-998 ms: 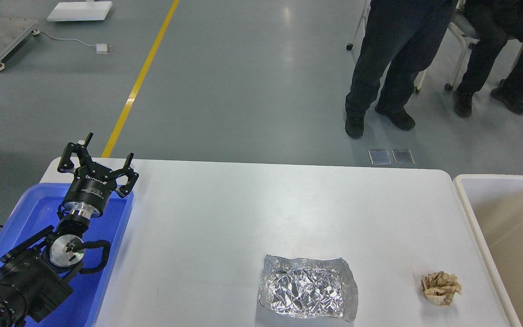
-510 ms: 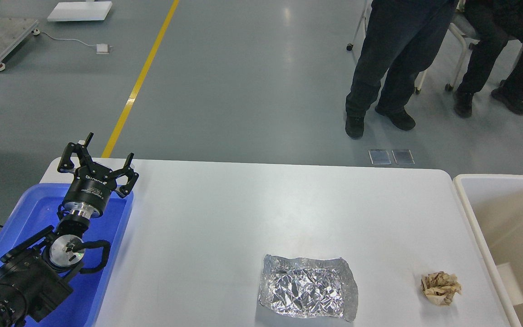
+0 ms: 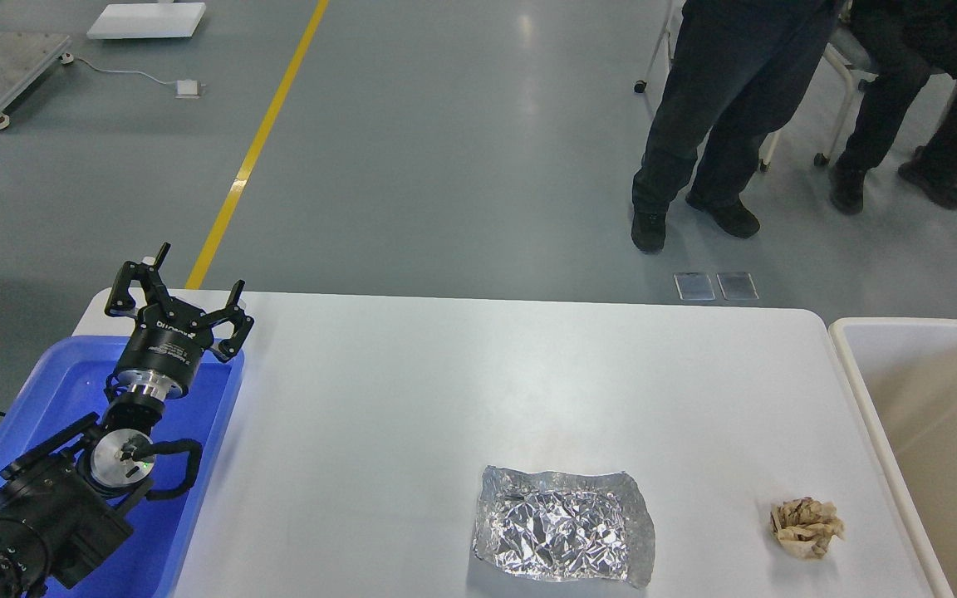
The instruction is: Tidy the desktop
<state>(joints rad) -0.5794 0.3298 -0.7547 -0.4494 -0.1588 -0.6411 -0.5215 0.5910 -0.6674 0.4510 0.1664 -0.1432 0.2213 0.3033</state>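
White and matte, the desktop fills the lower middle of the head view, a wide rectangle with rounded corners at its far left and far right. Its far edge runs straight across, with grey floor beyond it; the near edge is cut off by the bottom of the view. Along its left side sits a blue tray, its rim just beside the tabletop's edge. Along the right side stands a beige-white tub, its rim close against the table.

Most of the surface is bare, from the far edge down through the middle. Two things lie near the front: a crinkled sheet of aluminium foil, lying flat, and to its right, well apart from it, a crumpled ball of brown paper, near the tub side.

The left gripper hangs over the far end of the blue tray, its fingers spread wide and gripping nothing, with the arm coming up from the lower left corner. The right gripper does not show.

Two people are on the floor well beyond the table's far right corner.
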